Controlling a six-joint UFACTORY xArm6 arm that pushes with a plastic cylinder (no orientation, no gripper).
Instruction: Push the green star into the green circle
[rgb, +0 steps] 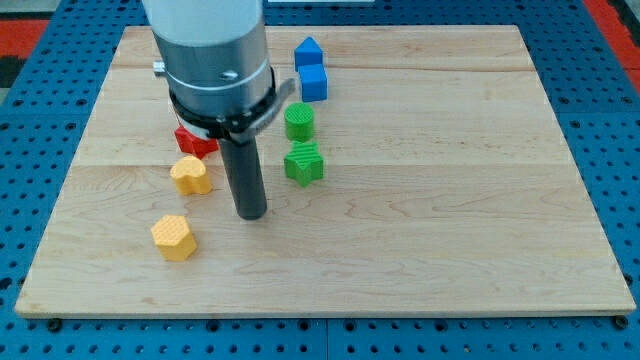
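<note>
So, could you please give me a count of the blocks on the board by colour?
Blue: 2, a pentagon-like block and a cube
Green: 2, the green circle and the green star
Yellow: 2, a heart-like block and a hexagon-like block
Red: 1, a red block partly hidden behind the arm
Total: 7

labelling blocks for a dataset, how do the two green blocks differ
The green circle has a round outline; the green star has jagged points. The green circle sits nearer the view's top, just below the blue blocks; the green star lies lower, closer to my tip. Both are green and ridged.
</note>
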